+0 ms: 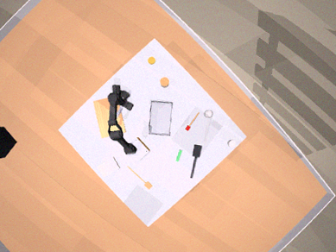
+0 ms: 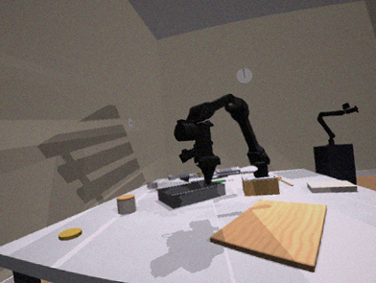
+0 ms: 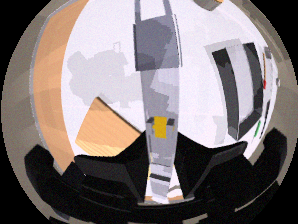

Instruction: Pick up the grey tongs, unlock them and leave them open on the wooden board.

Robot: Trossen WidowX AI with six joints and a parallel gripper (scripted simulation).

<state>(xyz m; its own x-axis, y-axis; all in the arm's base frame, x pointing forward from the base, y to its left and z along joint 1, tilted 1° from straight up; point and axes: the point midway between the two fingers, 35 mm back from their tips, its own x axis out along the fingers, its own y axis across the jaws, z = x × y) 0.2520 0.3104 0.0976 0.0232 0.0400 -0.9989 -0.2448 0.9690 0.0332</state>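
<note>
The grey tongs [image 3: 158, 95] run lengthwise through the middle of the wrist view, with a small yellow part [image 3: 160, 127] near the fingers. Their arms lie close together; the lock's state and the tilt of the tips are unclear. My gripper [image 2: 208, 182] [image 3: 158, 129] is shut on the tongs and points down. In the top view the arm hides the fingertips. The tongs are off the roasting tin [image 1: 160, 120] [image 2: 190, 198] [image 3: 227, 95], held between it and the wooden board [image 1: 102, 123] [image 2: 282, 233] [image 3: 107, 131], over or beside the board's near corner.
A can with an orange lid [image 1: 165, 81] [image 2: 126, 205] and a yellow disc [image 1: 151, 60] [image 2: 70, 233] stand beyond the tin. A wooden box [image 2: 260, 186] is near the arm's base. A black spatula [image 1: 197, 151], a red-tipped tool [image 1: 188, 128] and a green item [image 1: 179, 155] lie past the tin.
</note>
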